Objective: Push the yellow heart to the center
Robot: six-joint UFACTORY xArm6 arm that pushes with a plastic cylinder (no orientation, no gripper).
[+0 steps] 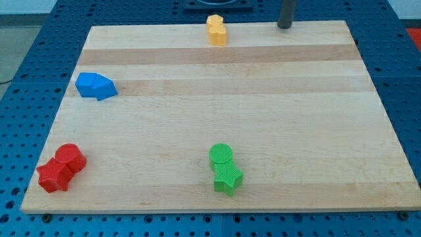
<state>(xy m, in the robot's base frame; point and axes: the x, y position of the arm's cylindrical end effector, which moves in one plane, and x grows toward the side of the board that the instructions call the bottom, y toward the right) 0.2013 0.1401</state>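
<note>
The yellow heart (216, 29) sits at the view's top edge of the wooden board (217, 112), a little left of the middle. My tip (284, 26) is at the top edge too, to the right of the yellow heart, about a hundred pixels from it and not touching it. The rod runs up out of the frame.
A blue block (96, 86) lies at the left edge. A red round block (71, 158) touches a red star-like block (54, 176) at the bottom left. A green round block (221, 156) touches a green star (227, 178) at the bottom middle.
</note>
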